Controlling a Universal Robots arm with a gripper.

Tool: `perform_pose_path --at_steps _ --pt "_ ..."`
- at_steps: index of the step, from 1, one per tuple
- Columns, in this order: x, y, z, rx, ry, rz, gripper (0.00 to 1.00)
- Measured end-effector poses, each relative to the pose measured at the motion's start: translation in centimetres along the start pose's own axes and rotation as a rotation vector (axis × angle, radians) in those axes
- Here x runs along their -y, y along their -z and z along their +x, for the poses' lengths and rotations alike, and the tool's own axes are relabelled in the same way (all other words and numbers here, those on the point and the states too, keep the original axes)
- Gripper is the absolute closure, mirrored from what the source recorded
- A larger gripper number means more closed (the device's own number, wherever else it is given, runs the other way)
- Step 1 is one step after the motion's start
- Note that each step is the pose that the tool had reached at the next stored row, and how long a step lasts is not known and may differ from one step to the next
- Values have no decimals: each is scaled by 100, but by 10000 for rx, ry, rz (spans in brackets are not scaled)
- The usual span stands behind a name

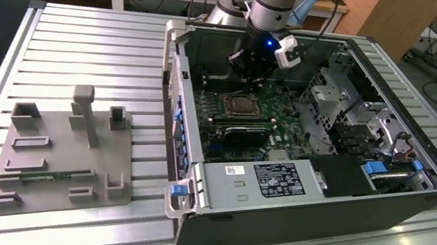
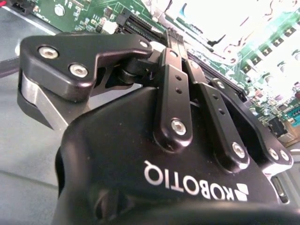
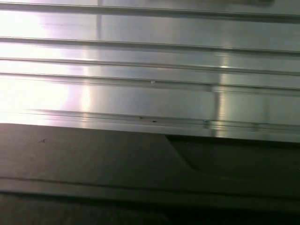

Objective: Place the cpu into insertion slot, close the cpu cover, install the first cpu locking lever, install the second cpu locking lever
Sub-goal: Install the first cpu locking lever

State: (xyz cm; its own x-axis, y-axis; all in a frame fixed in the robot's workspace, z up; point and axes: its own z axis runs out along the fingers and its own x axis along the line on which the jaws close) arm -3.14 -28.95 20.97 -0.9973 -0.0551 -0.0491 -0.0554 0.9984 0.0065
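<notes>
At the exterior view's left I count one grey moulded tray (image 1: 57, 157) on the ribbed aluminium table (image 1: 83, 37), with slats free around it. Toward the exterior view's right stands one open black computer case (image 1: 308, 220). Inside, one square dull-silver cpu (image 1: 242, 105) lies in the socket, and the gripper (image 1: 250, 74) hangs just beyond it near the far wall; the pincer is together.

Small flat square cpu (image 1: 241, 105) with a dull silver-grey metal top is lying flat in the socket of the green motherboard (image 1: 287, 114), the thin silvery windowed cpu cover (image 1: 226, 104) apparently lying lowered around it.
</notes>
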Motion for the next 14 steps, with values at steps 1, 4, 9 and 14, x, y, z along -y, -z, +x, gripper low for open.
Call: perform_pose_path --at_steps 1,4,9,14 --pt "3 0 0 -1 0 1 90" --pt "24 0 -3 -1 -16 2 90" --pt "52 0 -9 1 -42 -33 90" --pt "55 -3 -9 7 -48 -127 90"
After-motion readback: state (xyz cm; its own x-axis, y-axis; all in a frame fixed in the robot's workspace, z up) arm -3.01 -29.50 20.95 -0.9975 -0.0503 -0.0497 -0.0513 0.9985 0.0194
